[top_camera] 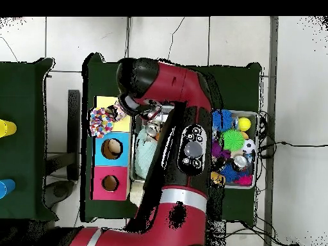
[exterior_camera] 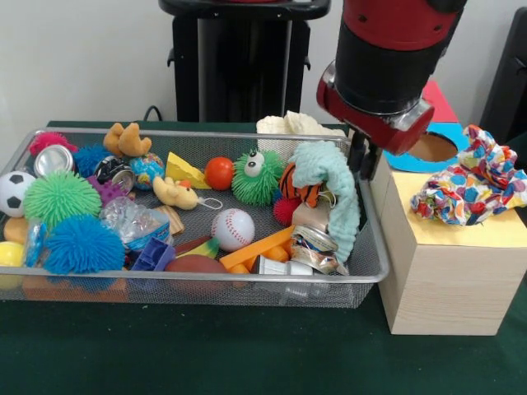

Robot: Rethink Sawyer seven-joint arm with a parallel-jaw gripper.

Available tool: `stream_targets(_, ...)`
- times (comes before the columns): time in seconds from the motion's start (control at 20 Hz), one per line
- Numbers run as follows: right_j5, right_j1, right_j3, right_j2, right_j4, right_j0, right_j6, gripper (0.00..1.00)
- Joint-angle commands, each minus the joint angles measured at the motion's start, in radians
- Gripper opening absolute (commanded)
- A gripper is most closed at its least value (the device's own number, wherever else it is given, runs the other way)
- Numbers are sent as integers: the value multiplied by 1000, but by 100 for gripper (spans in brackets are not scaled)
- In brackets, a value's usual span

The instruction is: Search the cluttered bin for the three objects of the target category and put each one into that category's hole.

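1. the hand [exterior_camera: 365, 164] is hanging at the bin's [exterior_camera: 362, 276] right end, beside the wooden box [exterior_camera: 445, 271]. can't tell if it's clenched or released.
2. the mint cloth [exterior_camera: 333, 185] is draping over clutter right by it, and the confetti cloth [exterior_camera: 469, 185] is already sitting on the box's yellow top.
3. i'm guessing cloth is the target: light, floppy, prone to snagging, so pinching a bunched fold near the top looks best.

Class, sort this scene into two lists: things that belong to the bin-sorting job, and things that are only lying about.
Job in hand (the category seems to be cloth):
patterned cloth on the box, teal cloth, white cloth, mesh bin, tool

Just lying about:
baseball, soccer ball, orange ball, crushed can, green spiky ball
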Motion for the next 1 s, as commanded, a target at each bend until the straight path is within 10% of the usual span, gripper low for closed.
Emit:
stream_targets(0.05,79,-53,68,39,-2,16,126,0)
stream_targets(0.45,79,-141,165,35,52,95,228,0)
stream_targets(1.0,112,103,-151,62,12,34,132,0)
